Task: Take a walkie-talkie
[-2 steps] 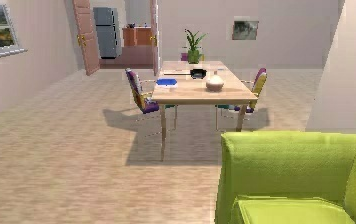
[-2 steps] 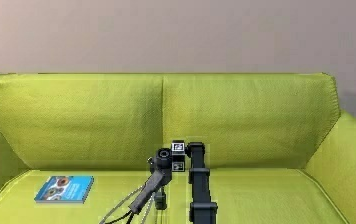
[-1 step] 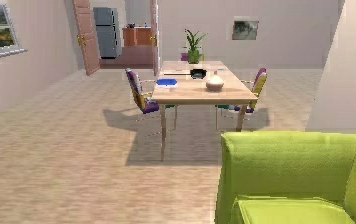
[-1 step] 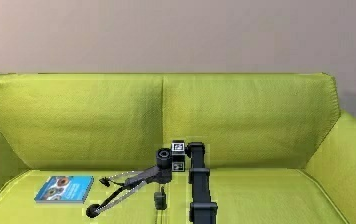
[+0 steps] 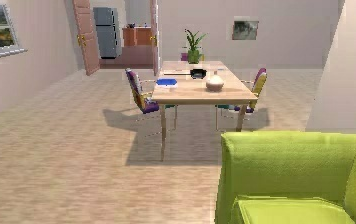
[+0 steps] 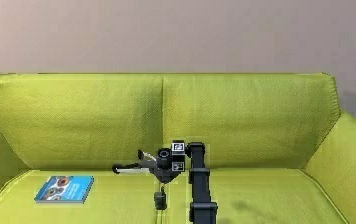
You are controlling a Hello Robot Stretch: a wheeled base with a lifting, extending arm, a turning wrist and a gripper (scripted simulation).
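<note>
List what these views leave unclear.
Arm side view: whether the gripper holds anything; a small dark thing shows just below it against the sofa.
Forward view: items on the table, too small to name.
Forward view: the sofa, cut off by the bottom edge.

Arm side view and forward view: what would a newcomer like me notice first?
The bright green sofa grabs you first, spanning the arm side view, with the dark arm and its gripper in front of it and a blue booklet on the seat at left. In the forward view, a wooden dining table and a potted plant stand mid-room.
</note>
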